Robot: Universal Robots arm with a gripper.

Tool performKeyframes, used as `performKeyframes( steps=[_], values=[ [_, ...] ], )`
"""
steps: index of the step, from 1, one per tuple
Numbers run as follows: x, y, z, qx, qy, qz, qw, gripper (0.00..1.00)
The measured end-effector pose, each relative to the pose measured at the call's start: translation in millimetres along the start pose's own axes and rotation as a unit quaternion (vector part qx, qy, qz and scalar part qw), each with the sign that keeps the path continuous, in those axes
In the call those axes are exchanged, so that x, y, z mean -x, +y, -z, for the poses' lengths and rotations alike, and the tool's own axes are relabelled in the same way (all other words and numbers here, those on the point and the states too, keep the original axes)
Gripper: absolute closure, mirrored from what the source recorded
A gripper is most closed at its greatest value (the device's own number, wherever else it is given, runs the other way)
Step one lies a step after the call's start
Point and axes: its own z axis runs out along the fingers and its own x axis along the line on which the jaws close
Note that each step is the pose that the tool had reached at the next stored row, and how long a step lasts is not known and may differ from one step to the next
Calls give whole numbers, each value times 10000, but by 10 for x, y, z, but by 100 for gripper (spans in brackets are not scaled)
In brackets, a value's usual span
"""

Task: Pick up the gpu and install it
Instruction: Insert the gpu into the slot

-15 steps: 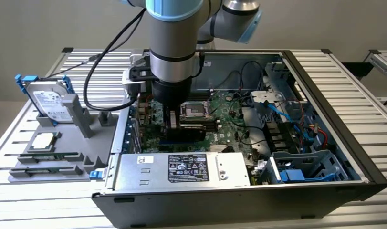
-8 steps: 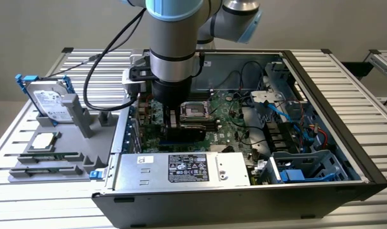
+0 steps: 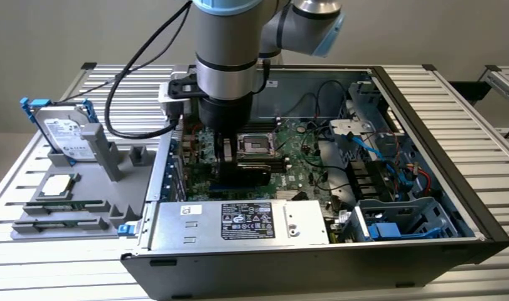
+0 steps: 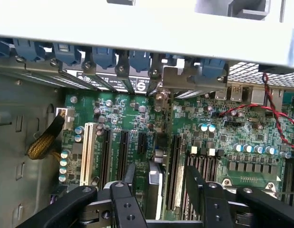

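Observation:
The gpu (image 4: 155, 178) stands on edge in a slot of the green motherboard (image 4: 223, 128), seen edge-on as a thin card running up to its silver bracket (image 4: 162, 92) at the case's rear wall. My gripper (image 4: 159, 202) straddles the card from above. It is open, with a gap between the card and each black finger (image 4: 124, 202). In the exterior view the gripper (image 3: 229, 153) reaches down into the open computer case over the board's slot area, and the dark card (image 3: 237, 169) sits just below it.
On the exterior view's left, a grey tray (image 3: 112, 216) holds a silver hard drive with blue rails (image 3: 66, 135), a processor (image 3: 53, 186) and memory strips (image 3: 58, 207). The power supply (image 3: 237, 222), the processor socket (image 3: 258, 145), cables and a blue drive cage (image 3: 405, 219) crowd the case.

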Motion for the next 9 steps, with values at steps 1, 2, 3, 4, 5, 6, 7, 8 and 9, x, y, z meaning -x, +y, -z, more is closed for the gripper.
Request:
performKeyframes(
  steps=[1, 2, 3, 4, 5, 6, 7, 8, 9],
  values=[
    [1, 2, 23, 0, -9, 0, 10000, 45],
    [2, 3, 43, -1, -17, 1, 10000, 45],
    [2, 3, 64, -1, -26, 1, 10000, 45],
    [3, 5, 83, -1, -34, 2, 10000, 45],
    [3, 5, 102, -1, -43, 2, 10000, 45],
    [4, 6, 118, -2, -52, 3, 10000, 48],
    [4, 7, 132, -2, -59, 3, 10000, 48],
    [5, 7, 145, -2, -66, 3, 10000, 55],
    [5, 7, 155, -3, -73, 4, 10000, 61]
  ],
)
